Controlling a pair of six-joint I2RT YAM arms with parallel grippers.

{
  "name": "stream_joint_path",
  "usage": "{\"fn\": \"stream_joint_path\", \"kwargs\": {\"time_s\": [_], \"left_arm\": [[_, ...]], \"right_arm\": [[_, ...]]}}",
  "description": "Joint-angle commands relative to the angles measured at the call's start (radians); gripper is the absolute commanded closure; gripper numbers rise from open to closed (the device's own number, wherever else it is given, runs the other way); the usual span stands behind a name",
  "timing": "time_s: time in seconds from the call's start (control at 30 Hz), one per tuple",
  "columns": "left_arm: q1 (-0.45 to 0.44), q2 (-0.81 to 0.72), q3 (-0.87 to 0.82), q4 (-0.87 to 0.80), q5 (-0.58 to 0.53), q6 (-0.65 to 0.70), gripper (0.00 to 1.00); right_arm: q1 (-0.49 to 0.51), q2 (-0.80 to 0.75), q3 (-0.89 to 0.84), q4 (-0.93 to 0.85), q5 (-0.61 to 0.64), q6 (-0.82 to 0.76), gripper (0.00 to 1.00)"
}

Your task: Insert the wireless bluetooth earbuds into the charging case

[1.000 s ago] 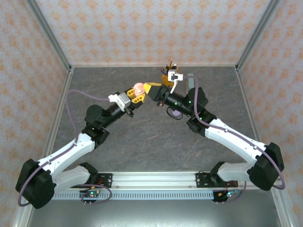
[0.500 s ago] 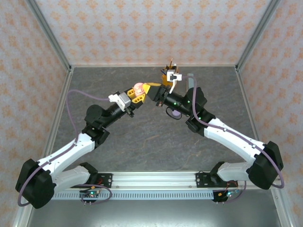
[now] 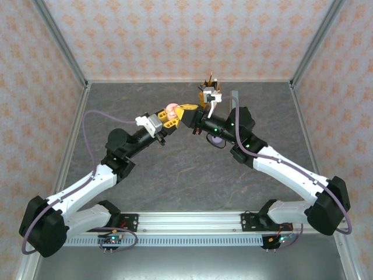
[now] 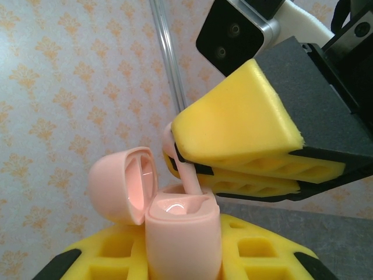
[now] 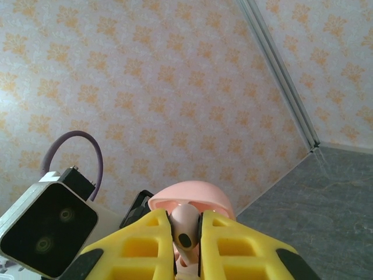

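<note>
Two arms lean over the grey bench (image 3: pixel 175 181) and meet above its far middle, the left arm (image 3: pixel 87 186) coming from one side and the right arm (image 3: pixel 285 169) from the other. My left tool (image 3: pixel 173 115) is clamped narrow on the body of a pink charging case (image 4: pixel 182 233), held upright and off the bench with its lid (image 4: pixel 123 185) swung open to the side. My right tool (image 5: pixel 186 233) sits just above it, its yellow pads pinching a pale pink earbud (image 4: pixel 187 175). The earbud's stem points down into the open mouth of the case; I cannot tell whether it is seated. On the bench, partly hidden under the right arm, lies a small lilac object (image 3: pixel 215 140).
</note>
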Motion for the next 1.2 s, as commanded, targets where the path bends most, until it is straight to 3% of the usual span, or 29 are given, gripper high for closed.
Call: {"fn": "stream_joint_path", "kwargs": {"time_s": [0.0,0.33,0.67,1.07,1.17], "left_arm": [[-0.007,-0.013,0.035,0.074,-0.045,0.005,1.00],[-0.007,-0.023,0.033,0.071,-0.042,0.004,1.00],[-0.009,-0.034,0.025,0.066,-0.034,0.000,1.00],[-0.009,-0.037,0.011,0.069,-0.040,-0.008,1.00],[-0.009,-0.033,0.009,0.074,-0.040,-0.011,1.00]], "right_arm": [[0.018,-0.011,-0.014,-0.120,-0.084,-0.040,0.87],[0.018,-0.003,-0.001,-0.191,0.015,-0.052,0.89],[0.012,0.024,0.071,-0.238,0.087,-0.024,0.60],[-0.005,0.007,0.128,-0.233,0.111,0.017,0.33],[-0.006,0.003,0.145,-0.237,0.104,0.023,0.30]]}}
